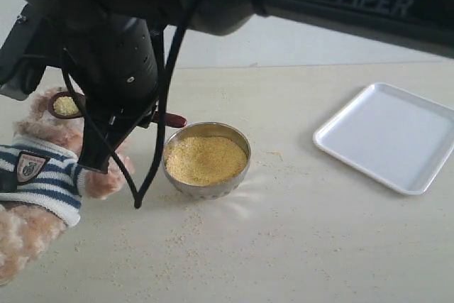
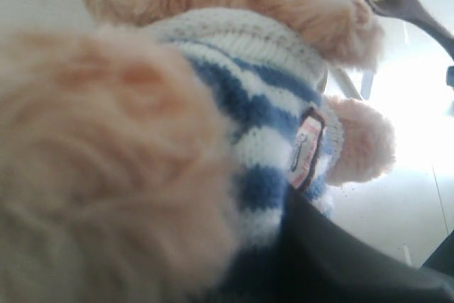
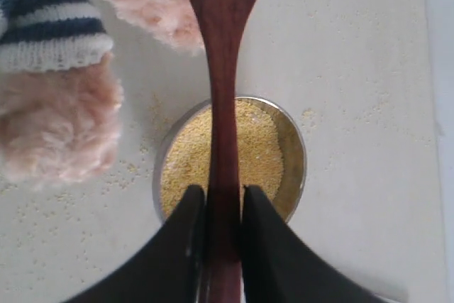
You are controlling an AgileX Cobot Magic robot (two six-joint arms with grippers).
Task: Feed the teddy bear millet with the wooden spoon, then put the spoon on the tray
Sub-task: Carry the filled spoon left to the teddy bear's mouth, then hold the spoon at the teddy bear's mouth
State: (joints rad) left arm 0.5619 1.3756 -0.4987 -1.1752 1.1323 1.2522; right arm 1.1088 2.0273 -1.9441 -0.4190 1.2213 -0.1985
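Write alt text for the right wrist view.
The right gripper clamps the wooden spoon by its handle, jaws shut, above a steel bowl of millet. The teddy bear, in a striped shirt, sits beside the spoon's loaded tip.

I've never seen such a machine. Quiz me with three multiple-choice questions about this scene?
1. The tray is: A) white B) red C) black.
2. The scoop of the wooden spoon is: A) out of view B) on the tray C) at the head of the teddy bear.
3. The right gripper is: A) open B) shut on the spoon's handle C) shut on nothing.
1 A: its surface is plain white. 2 C: the scoop, carrying millet, sits at the bear's head. 3 B: it pinches the handle from both sides.
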